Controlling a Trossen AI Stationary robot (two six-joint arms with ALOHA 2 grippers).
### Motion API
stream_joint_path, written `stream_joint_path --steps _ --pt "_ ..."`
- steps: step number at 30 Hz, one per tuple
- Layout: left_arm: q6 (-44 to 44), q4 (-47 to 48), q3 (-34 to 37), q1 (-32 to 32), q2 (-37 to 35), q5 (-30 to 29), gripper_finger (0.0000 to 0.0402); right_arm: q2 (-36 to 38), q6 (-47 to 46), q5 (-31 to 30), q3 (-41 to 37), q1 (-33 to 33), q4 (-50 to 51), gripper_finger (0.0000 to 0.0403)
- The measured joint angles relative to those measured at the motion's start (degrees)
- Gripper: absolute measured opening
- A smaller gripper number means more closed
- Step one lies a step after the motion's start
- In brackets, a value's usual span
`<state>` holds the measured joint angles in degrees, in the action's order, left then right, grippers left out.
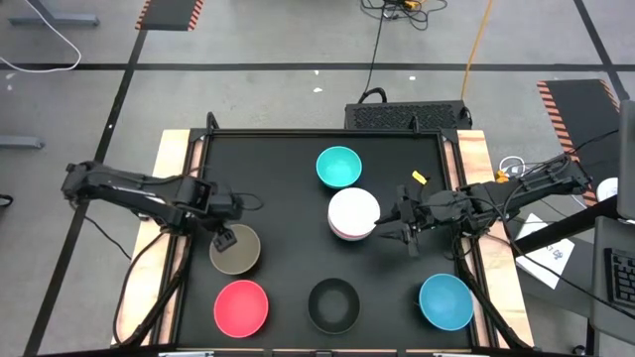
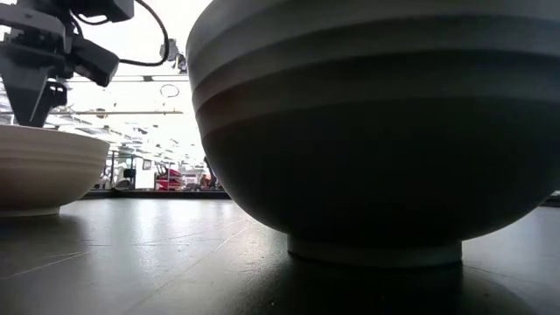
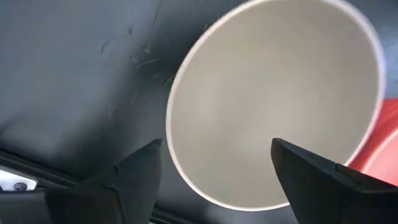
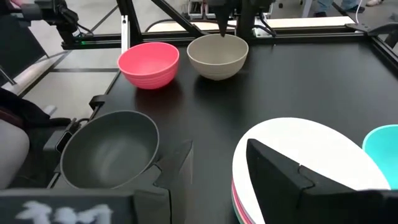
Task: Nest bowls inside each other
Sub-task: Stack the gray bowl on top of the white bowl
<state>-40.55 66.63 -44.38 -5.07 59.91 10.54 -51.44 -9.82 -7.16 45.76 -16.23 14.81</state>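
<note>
Black table [image 1: 298, 178] under scattered bowls [image 1: 338, 167]

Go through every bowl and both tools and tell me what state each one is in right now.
olive-grey bowl: upright, empty, alone
left tool: open, over the olive-grey bowl's rim, holding nothing
white bowl: upright, top of a nested stack
right tool: beside the white bowl's stack, apparently empty
turquoise bowl: upright, empty
pink-red bowl: upright, empty
black bowl: upright, empty
blue bowl: upright, empty
</note>
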Motion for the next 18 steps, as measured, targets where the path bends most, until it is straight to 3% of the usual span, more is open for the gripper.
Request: stream_joint_path --steps 12,18 --pt "2.26 -0.17 0.0 -0.42 6.97 -0.53 0.0312 0.0 0.0 0.29 0.02 0.0 0.35 0.0144" --pt "1.52 -1.62 -0.02 0.68 7.63 -6.15 0.0302 0.0 0.02 1.46 0.02 -0.02 0.31 0.0144"
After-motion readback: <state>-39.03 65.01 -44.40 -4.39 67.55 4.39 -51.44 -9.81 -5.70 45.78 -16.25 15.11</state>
